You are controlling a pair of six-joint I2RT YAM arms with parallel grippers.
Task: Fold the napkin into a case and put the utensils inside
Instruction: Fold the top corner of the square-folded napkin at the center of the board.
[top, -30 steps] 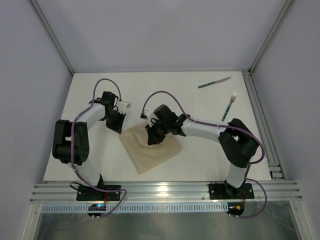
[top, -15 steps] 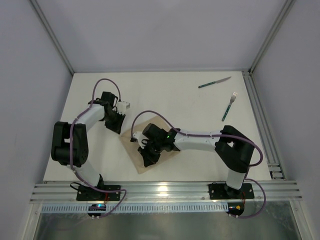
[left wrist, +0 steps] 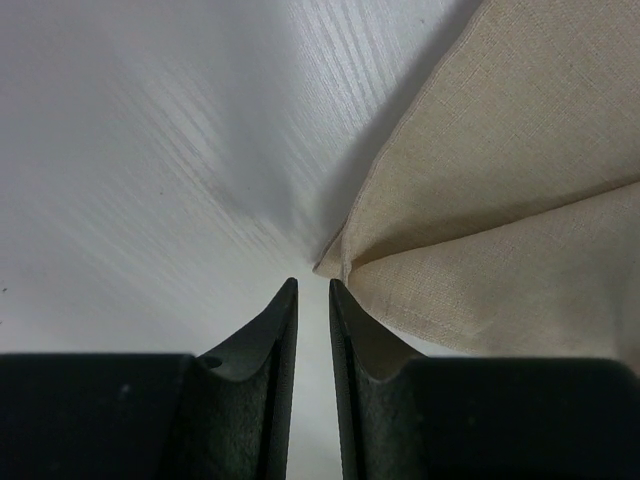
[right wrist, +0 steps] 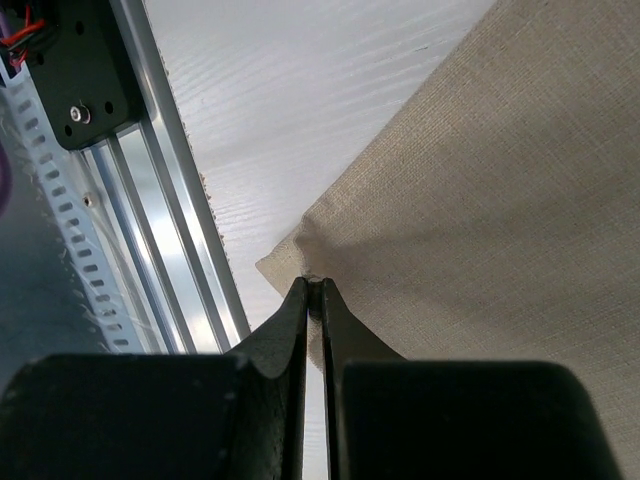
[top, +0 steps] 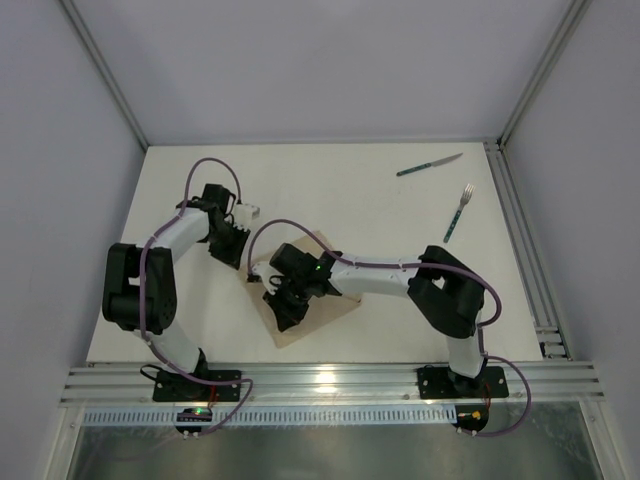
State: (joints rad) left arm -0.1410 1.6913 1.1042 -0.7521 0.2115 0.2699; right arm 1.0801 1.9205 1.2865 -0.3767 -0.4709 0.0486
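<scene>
The fold looks to be under way. The right gripper (right wrist: 312, 285) is pinched shut on nothing, just over the near corner of the napkin (right wrist: 480, 200), which lies at 6 o'clock on the table (top: 330, 190). The left gripper (left wrist: 312, 285) has its fingers slightly apart on nothing, with the napkin's 9 o'clock corner just beyond them. Next, the right gripper probably needs to open and grasp the near corner. Count: 1 napkin, 1 knife (top: 428, 165) and 1 fork (top: 458, 213) at 2 o'clock, 2 grippers.

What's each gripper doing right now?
Left gripper: slightly open, holding nothing; napkin corner just ahead.
Right gripper: shut on nothing, just over the napkin's near corner.
</scene>
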